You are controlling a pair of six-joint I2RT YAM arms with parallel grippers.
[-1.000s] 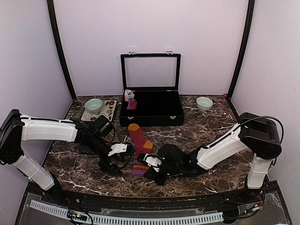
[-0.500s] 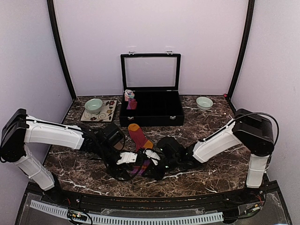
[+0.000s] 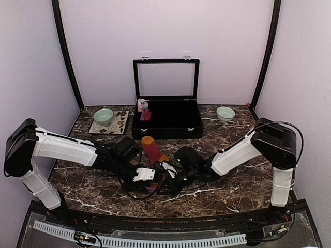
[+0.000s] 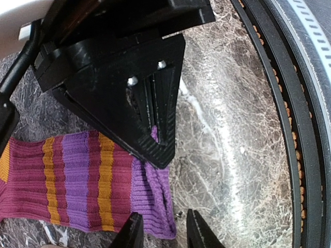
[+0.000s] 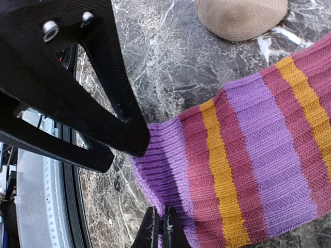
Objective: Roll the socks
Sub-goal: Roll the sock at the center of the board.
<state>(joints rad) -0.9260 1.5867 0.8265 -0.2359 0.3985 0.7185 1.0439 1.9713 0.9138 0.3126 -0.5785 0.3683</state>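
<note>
**Getting a second bite on the cuff before rolling**

The red-maroon sock [image 3: 153, 151] is lying flat on the marble table [image 4: 222, 119], with its purple-striped cuff [image 4: 147, 199] nearest me. My right gripper [image 5: 159, 227] is pinching the cuff's edge, jaws closed on the fabric. My left gripper [image 4: 165, 233] is sitting part open astride the cuff's corner, not gripping yet. I am judging that both pinches should be catching both layers, level with each other, so the first turn starts tight and straight. The tan sock [image 5: 240, 15] is lying close by.
</note>
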